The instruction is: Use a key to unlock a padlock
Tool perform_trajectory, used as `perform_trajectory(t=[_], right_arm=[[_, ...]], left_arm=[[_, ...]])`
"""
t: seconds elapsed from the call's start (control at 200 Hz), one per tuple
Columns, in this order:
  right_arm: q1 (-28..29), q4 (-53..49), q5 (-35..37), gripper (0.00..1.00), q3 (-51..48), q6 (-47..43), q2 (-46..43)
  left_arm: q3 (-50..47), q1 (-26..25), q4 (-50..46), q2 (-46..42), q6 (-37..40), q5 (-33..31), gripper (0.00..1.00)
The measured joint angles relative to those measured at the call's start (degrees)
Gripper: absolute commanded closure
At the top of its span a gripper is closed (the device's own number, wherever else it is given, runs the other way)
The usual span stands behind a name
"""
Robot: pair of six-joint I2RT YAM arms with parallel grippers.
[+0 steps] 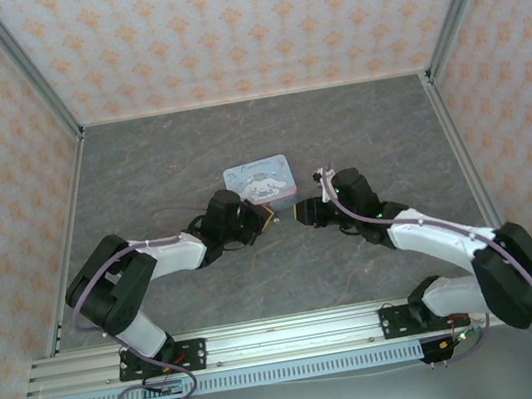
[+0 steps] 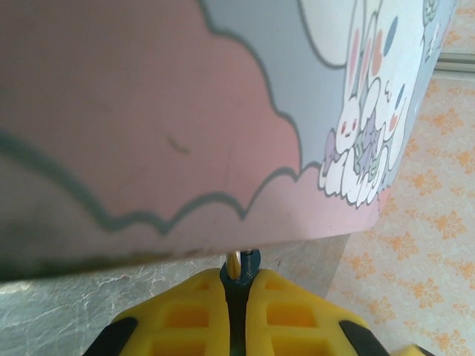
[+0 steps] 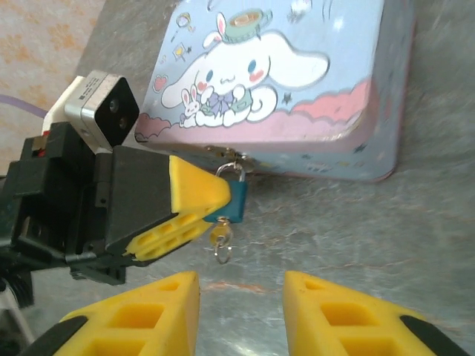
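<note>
Grey marbled table (image 1: 188, 151) fills the top view's middle, boxed by peach-patterned walls (image 1: 238, 22) at top and sides and a metal rail (image 1: 287, 333) along the bottom, with bare surface open all round the pastel tin (image 1: 261, 178) at centre. In the right wrist view the padlock (image 3: 237, 200) hangs mid-frame at the tin's lower edge, a brassy key (image 3: 221, 237) beneath; the left gripper (image 3: 220, 199) is clamped on it, and the right gripper (image 3: 241, 285) at the bottom has its fingers spread, touching nothing
</note>
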Motion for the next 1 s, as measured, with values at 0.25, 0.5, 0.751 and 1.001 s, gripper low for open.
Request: perform_trajectory(t=[0.25,0.5,0.751,1.001], right_arm=[[2.43,-6.14,7.02,0.69,1.38,-21.29,-13.64],[12.13,-7.78,14.27,0.62,1.27,-43.6,-14.08],[17.59,-4.42,20.44,0.51,-2.14,-59.41,-8.98],[19.34,3.15,24.65,0.53,-3.78,-62.99,-0.76]], left_arm=[[0.63,0.0,-5.25,-2.14,-2.03,0.09,0.96],[1.75,0.0,-9.42,-3.19,-2.19,0.35,0.96],[2.89,0.0,-12.59,-4.44,-1.99,0.63,0.96],[3.82,0.0,-13.53,-4.85,-2.01,1.33,0.95]])
